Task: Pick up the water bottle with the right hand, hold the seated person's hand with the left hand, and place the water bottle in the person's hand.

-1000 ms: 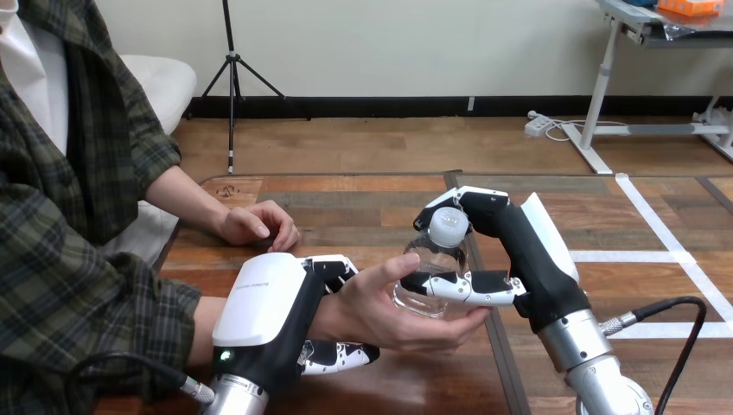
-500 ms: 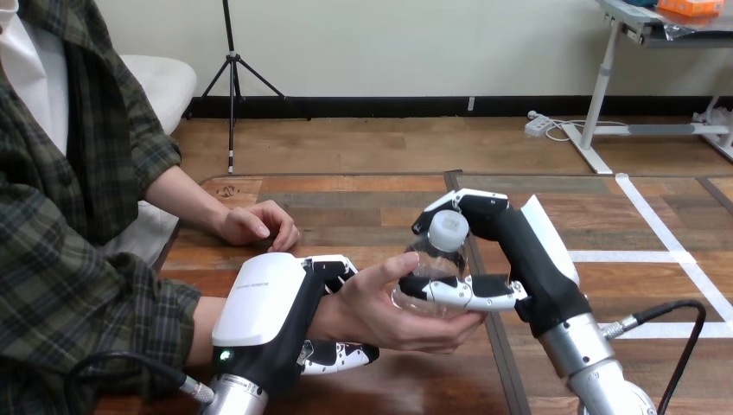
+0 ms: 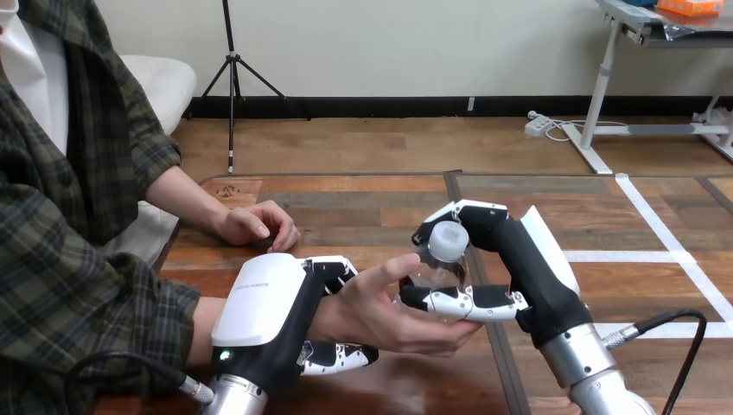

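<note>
Right robot hand (image 3: 510, 268): grips water bottle (image 3: 436, 264), fingers over the cap end, thumb below; holds it tilted against the person's hand (image 3: 380, 307), cupped thumb-up round its side to receive it. Left robot hand (image 3: 268, 316): curls round that hand's wrist, probably to steady the palm above the bench (image 3: 372, 199). Faint print on its white shell: not legible. No label discernible on bottle.

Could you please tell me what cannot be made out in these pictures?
1. Head view: base of the water bottle, hidden by the right hand and the person's hand round it; whether it rests on that hand is unclear.
2. Head view: the person's wrist, mostly covered by the left hand.
3. Head view: the right forearm and left forearm, cut off by the bottom edge.
</note>
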